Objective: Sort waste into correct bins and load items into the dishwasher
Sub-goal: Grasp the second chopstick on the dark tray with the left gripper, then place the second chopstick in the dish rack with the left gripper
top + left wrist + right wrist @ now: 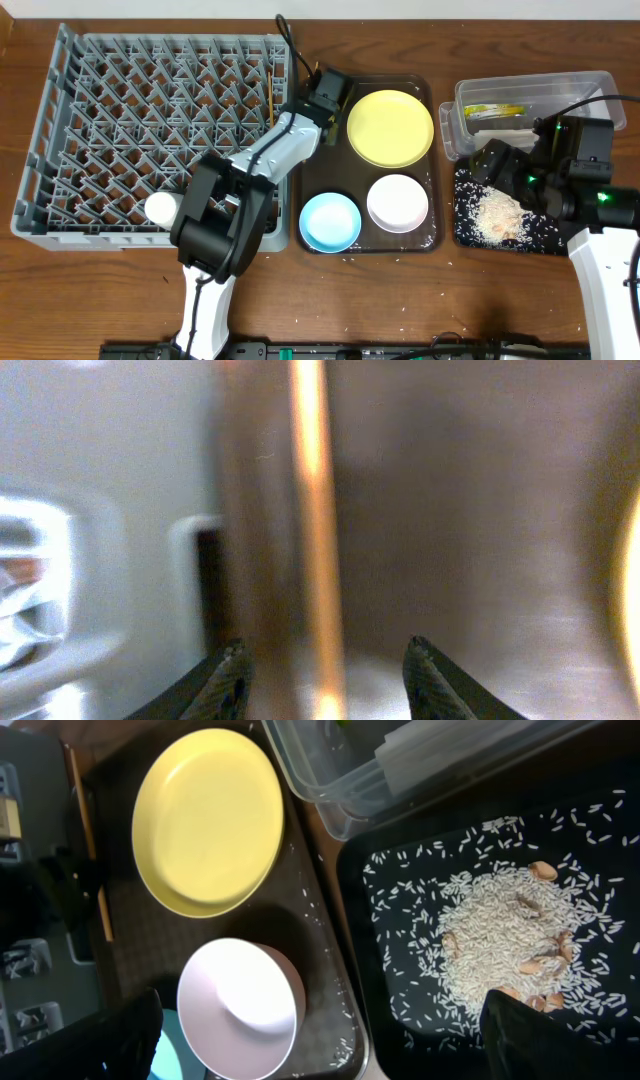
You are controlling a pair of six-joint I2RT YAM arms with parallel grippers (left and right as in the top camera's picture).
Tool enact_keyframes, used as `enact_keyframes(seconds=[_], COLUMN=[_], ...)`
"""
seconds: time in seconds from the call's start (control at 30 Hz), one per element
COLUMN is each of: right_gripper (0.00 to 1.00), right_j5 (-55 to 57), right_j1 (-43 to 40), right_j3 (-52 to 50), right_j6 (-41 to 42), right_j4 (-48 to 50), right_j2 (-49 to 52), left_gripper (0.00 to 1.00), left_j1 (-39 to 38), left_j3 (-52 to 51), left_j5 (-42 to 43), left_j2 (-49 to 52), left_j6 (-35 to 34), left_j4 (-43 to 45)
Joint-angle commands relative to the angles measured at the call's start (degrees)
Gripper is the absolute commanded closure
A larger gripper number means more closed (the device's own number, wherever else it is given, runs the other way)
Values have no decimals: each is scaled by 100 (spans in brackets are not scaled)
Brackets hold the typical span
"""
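My left gripper (322, 97) hovers at the far left corner of the brown serving tray, beside the grey dish rack (60, 150). In the left wrist view it is open (325, 670), with a blurred wooden chopstick (315, 540) lying between its fingers. Another chopstick (270, 95) lies at the rack's right edge. A small white cup (160, 207) stands in the rack. The yellow plate (390, 128), blue bowl (330, 222) and white bowl (398, 203) sit on the brown tray. My right gripper (495, 165) is open and empty (330, 1040) above the black tray (465, 225).
Rice crumbs (500, 930) are heaped in the black tray. The clear tub (600, 85) behind it holds the wrapper (495, 110) and white paper. The brown serving tray (425, 240) has stray rice grains near its right edge. A chopstick (85, 840) shows at that tray's left side.
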Motion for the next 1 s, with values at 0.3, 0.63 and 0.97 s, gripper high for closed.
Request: enact_keyframes(seconds=[0.3, 0.63, 0.97], right_gripper=[1, 1, 1], right_j5=[-24, -24, -24], right_j1=[-42, -42, -42], right_j3=[4, 4, 4], right_j6=[81, 81, 81], right_j4=[-2, -2, -2], right_j2=[-2, -2, -2], left_gripper=[72, 91, 92], left_j1=[0, -87, 190], left_j3=[7, 17, 120], left_j5=[861, 944, 920], left_j2=[435, 260, -1899], left_j6=[-181, -203, -575], left_j4=[-289, -385, -1447])
